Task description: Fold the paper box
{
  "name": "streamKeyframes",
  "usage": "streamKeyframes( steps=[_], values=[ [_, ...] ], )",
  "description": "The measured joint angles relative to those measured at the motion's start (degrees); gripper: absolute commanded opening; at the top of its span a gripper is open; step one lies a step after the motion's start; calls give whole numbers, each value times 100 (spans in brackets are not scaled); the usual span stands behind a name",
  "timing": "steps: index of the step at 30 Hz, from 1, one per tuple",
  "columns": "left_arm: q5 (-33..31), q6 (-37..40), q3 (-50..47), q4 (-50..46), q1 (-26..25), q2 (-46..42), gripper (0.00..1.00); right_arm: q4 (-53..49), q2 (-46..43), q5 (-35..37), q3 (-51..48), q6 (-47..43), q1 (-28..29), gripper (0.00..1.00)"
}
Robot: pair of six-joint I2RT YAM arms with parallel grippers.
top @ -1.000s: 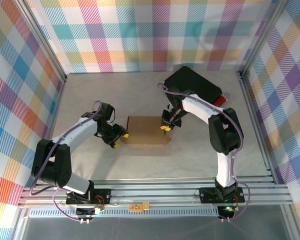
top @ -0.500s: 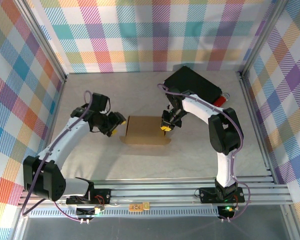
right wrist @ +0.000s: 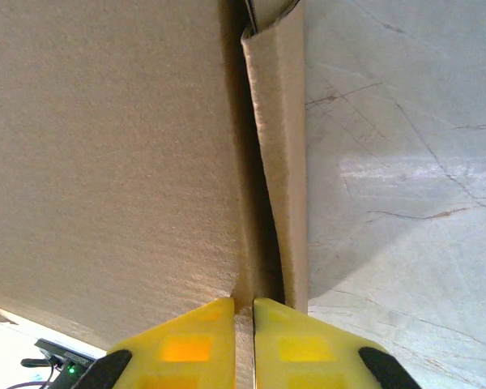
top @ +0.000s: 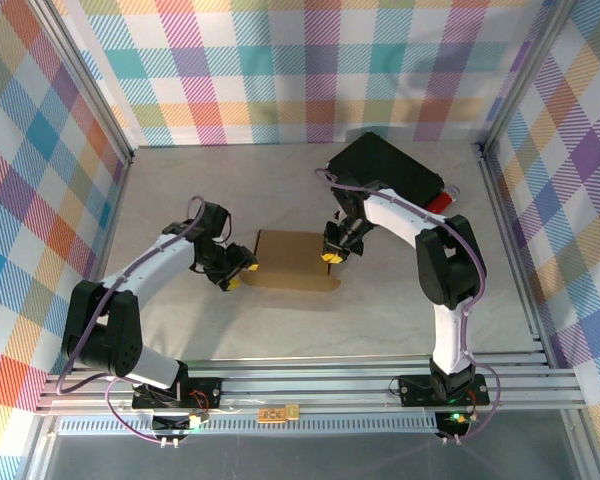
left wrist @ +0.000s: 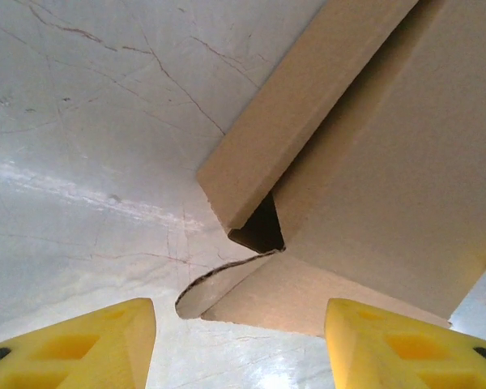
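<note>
Brown paper box (top: 292,262) sits between splayed left gripper (top: 240,275) and right gripper (top: 330,256) pinching it.

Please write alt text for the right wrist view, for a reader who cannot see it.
The right pincer, its yellow fingers almost together, grips a folded edge of the brown paper box. The pale marbled table lies to the right.

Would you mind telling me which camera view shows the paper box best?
Top external: the paper box shows nearly whole. Left wrist gives one corner with a raised flap; right wrist gives one wall edge pinched by the right gripper.
</note>
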Motion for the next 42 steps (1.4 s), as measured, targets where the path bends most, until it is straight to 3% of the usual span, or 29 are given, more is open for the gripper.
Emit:
streamKeyframes(
  steps=[5,12,17,21,26,30,34,42],
  values=[
    [-39,35,-98,203,0,0,47,-9,11,2,0,2,0,17],
    [-90,87,-278,442,0,55,46,-140,11,9,81,-4,0,21],
    [-87,87,-435,551,0,260,46,-245,-48,98,140,-90,-2,37],
    [-72,92,-435,627,0,321,46,-201,-299,109,9,-170,-59,42],
    [-72,129,-422,612,0,280,55,63,-444,-125,-271,-308,-122,53],
    [-39,131,-157,365,11,116,63,221,-380,-315,-302,-463,-127,53],
    [116,146,358,199,129,-15,64,264,-118,-435,-289,-568,-127,52],
    [170,824,1467,-382,612,546,54,264,-66,-562,-271,-623,-149,46]
  ],
)
